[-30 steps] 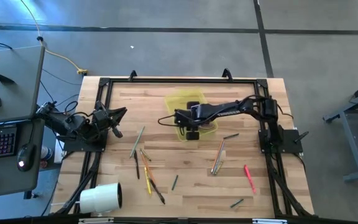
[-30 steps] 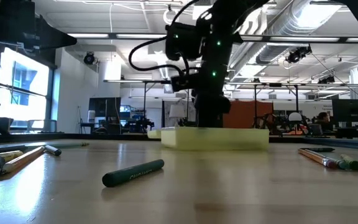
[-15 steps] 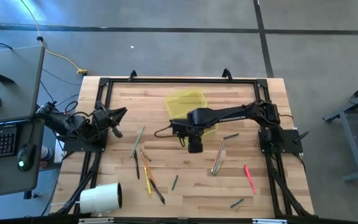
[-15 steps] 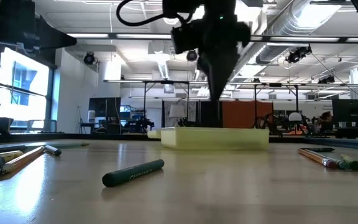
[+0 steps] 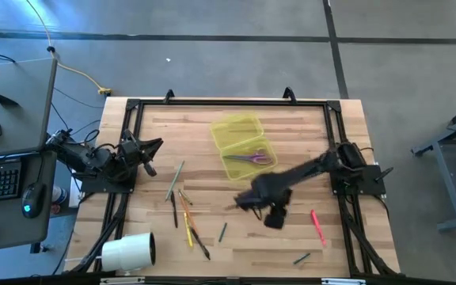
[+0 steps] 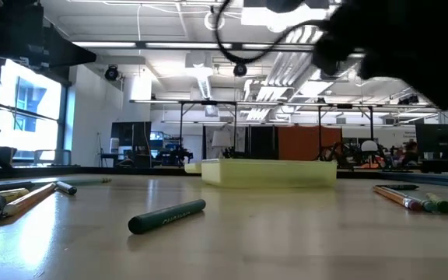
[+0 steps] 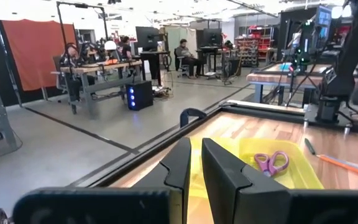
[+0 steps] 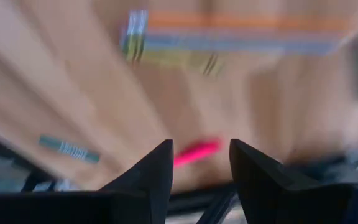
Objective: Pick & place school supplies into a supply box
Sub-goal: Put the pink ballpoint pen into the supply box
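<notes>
The supply box [image 5: 242, 146] lies open on the table's far middle, with purple-handled scissors [image 5: 252, 158] flat in its near half. Pens, pencils and markers lie loose on the wood: a cluster at the near left [image 5: 184, 214], a pink marker [image 5: 317, 227] and a green one [image 5: 302, 258] at the near right. My right gripper [image 5: 275, 215] hangs open above the table between the box and the pink marker [image 8: 196, 152], holding nothing. My left gripper [image 5: 150, 149] waits at the table's left edge, its fingers [image 7: 182, 165] a narrow gap apart, with nothing between them.
A big white roll [image 5: 129, 252] lies at the near left corner. A black frame [image 5: 228, 103] runs round the table. A bundle of pencils [image 5: 278, 202] lies partly under my right arm. In the low view a green marker [image 6: 167, 215] lies close by.
My right gripper has swung from over the supply box toward the table's near right, rising and tilting away from straight down. The box, which the arm covered before, now shows the scissors lying in its near half.
</notes>
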`<state>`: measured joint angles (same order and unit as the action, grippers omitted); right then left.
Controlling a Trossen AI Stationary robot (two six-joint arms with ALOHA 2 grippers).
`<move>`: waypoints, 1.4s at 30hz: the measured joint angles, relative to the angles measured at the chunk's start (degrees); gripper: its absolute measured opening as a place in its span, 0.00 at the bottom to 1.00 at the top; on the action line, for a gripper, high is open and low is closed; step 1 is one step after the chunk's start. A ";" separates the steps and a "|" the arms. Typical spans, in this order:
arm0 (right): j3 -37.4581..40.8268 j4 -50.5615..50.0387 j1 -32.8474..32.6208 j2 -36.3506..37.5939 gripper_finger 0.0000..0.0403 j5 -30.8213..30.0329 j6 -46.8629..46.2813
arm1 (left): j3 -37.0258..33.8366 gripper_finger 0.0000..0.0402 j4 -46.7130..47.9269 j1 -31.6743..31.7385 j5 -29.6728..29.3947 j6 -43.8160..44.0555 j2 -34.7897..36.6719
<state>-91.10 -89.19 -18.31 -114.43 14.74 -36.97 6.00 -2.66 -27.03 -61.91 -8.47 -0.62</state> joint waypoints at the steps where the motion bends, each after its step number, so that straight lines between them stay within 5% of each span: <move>1: 2.18 0.56 -1.40 0.72 0.35 1.55 -2.15 | 0.00 0.18 -0.14 0.01 0.00 0.02 0.02; 6: 12.83 3.12 -7.28 5.95 0.35 5.39 -13.48 | 0.00 0.18 -0.21 0.00 0.00 0.04 0.02; 12: 28.19 19.16 -11.88 16.79 0.35 6.65 -29.07 | 0.00 0.18 -0.66 0.00 -0.02 0.46 0.02; 22: 49.43 37.57 -16.42 28.56 0.35 -1.62 -50.19 | 0.00 0.18 -0.71 0.00 -0.04 1.49 0.02; 28: 53.71 47.52 -16.69 29.31 0.35 -0.58 -52.91 | 0.00 0.18 -0.70 0.00 -0.15 1.49 0.02; 42: 53.96 51.09 -16.80 29.16 0.28 -4.04 -52.34 | 0.00 0.18 -0.13 0.01 -0.62 1.38 0.02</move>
<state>-37.15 -38.10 -35.11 -85.27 10.70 -89.32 6.00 -2.79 -27.01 -62.53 -7.09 -0.60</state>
